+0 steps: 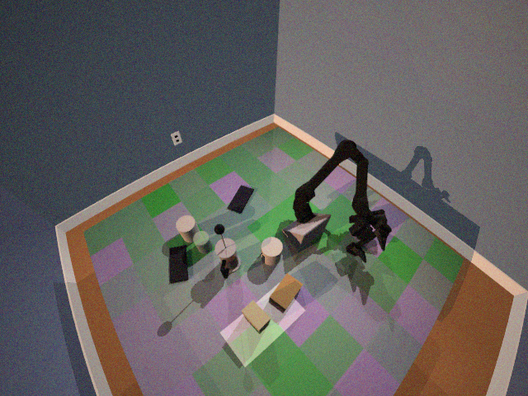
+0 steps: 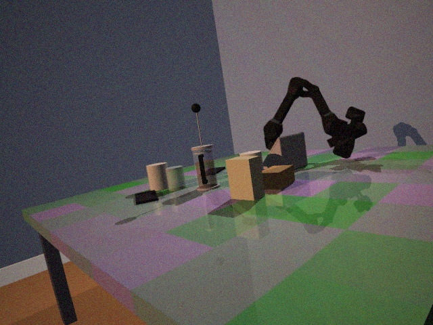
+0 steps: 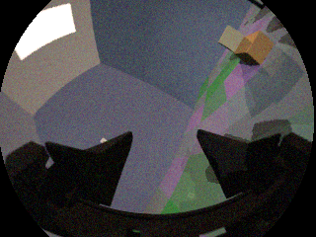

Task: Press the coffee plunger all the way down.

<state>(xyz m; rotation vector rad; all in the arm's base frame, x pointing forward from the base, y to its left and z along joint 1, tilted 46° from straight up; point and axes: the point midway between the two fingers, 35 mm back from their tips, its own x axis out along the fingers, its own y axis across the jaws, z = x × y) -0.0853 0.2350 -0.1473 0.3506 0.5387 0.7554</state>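
Nearest in the exterior view is the checkered desk (image 2: 244,265), a glossy patchwork of green, purple and grey squares on dark legs. Further in stands a tall tan block (image 2: 244,176) upright, with a lower orange-brown box (image 2: 277,175) just beside and behind it. To their left a small black slab (image 2: 145,196) lies flat near the desk's edge.

Behind that slab sit two short cylinders, a beige one (image 2: 157,175) and a paler greenish one (image 2: 174,177), close together. Just right of them is the coffee press (image 2: 203,166), upright on its round base, well apart from the arm. Its thin rod stands fully raised, with the black plunger knob (image 2: 195,107) high above the lid (nothing touches it). A third beige cylinder (image 1: 271,249) stands between the press and the arm's base, and a second dark slab (image 1: 241,198) lies flat further back.

Furthest is the black arm (image 2: 297,91), folded in an arch from a grey wedge-shaped base (image 1: 308,230). The tool (image 2: 342,148) hangs low over the desk on the far side from the press. In the wrist view its two dark fingers stand wide apart with nothing between them.
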